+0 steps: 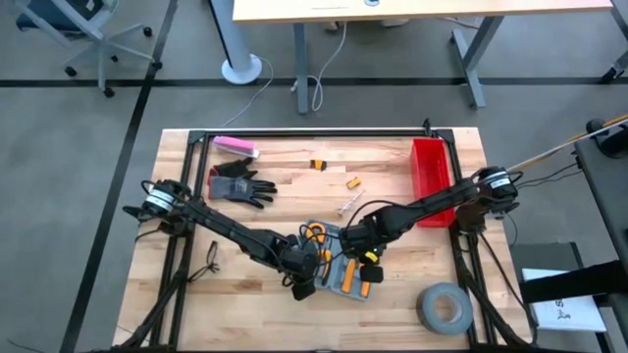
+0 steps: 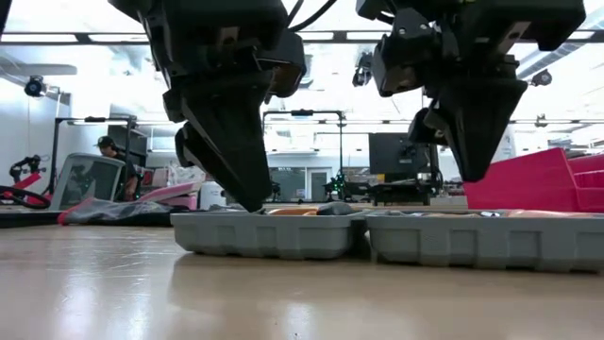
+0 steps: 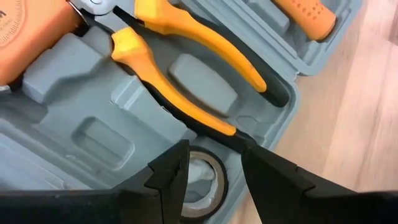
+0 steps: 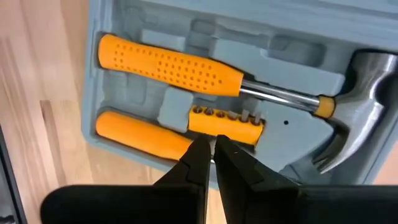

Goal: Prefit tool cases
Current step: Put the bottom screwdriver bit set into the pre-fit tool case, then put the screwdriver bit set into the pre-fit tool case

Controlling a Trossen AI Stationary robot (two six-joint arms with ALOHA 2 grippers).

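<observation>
Both pincers hang over the open tool case [image 1: 339, 267] on the tabletop [image 1: 265, 162]: left pincer [image 3: 214, 165] parted above the pliers [image 3: 186, 59], right pincer [image 4: 211, 155] closed beside the hammer [image 4: 261, 87].

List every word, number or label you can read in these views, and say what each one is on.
No text can be read in any view.
Orange round tool in the tool case: faint dial-like markings at the picture's edge, too blurred to read.
White paper beyond the table's right side: dark marks, too small to read.
Hammer, pliers, red bin, grey tape roll: no lettering visible.
</observation>
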